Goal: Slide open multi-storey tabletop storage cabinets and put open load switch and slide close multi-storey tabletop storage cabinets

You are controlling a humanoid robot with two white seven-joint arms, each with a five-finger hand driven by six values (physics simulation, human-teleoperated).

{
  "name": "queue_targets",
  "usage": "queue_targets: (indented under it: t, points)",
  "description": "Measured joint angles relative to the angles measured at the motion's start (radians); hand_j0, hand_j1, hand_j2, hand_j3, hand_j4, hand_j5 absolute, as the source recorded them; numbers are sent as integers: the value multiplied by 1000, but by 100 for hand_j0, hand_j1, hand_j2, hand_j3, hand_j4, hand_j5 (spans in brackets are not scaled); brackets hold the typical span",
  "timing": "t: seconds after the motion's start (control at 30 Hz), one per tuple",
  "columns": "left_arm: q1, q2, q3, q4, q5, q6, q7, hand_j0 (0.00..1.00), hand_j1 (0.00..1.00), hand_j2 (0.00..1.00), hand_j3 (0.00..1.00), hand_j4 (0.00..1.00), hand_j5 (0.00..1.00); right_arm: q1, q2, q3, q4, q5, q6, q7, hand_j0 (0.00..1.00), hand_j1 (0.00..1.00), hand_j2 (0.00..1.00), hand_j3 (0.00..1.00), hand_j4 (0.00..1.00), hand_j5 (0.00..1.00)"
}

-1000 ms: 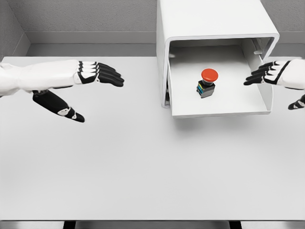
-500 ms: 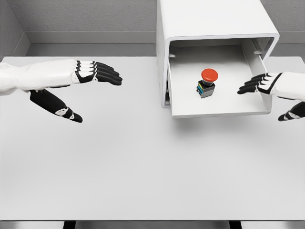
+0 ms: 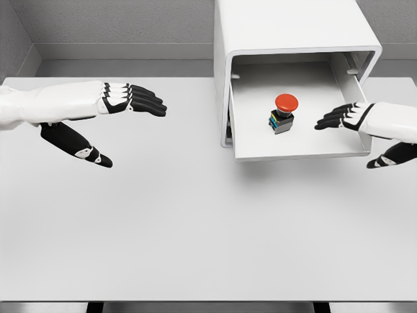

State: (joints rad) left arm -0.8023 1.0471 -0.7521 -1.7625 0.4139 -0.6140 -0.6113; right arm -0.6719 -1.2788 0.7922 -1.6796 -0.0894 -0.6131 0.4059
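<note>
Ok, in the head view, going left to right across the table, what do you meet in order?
Left hand with open fingers, then the left wall of the pulled-out drawer, then the red-capped switch inside it, then the right hand, open, reaching in.

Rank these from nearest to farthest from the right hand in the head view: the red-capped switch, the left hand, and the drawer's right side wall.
From the right hand:
1. Drawer's right side wall: directly under the hand, which reaches in over it.
2. Red-capped switch: on the drawer floor, just left of the fingertips.
3. Left hand: far across the table, left of the cabinet.
</note>
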Motion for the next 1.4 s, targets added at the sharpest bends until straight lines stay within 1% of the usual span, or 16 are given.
queue_targets:
  t: [0.33, 0.8, 1.4]
  points:
    - [0, 0, 1, 0, 1, 0, 0, 100, 100, 100, 100, 100, 100, 0, 44, -1, 3, 0, 0, 0, 100, 100, 100, 100, 100, 100]
    - [0, 1, 3, 0, 2, 0, 0, 100, 100, 100, 100, 100, 100, 0, 80, -7, 26, 16, 0, 5, 100, 100, 100, 100, 100, 100]
    - [0, 1, 4, 0, 2, 0, 0, 100, 100, 100, 100, 100, 100, -18, 130, -9, 116, 59, 0, 10, 100, 100, 100, 100, 100, 100]
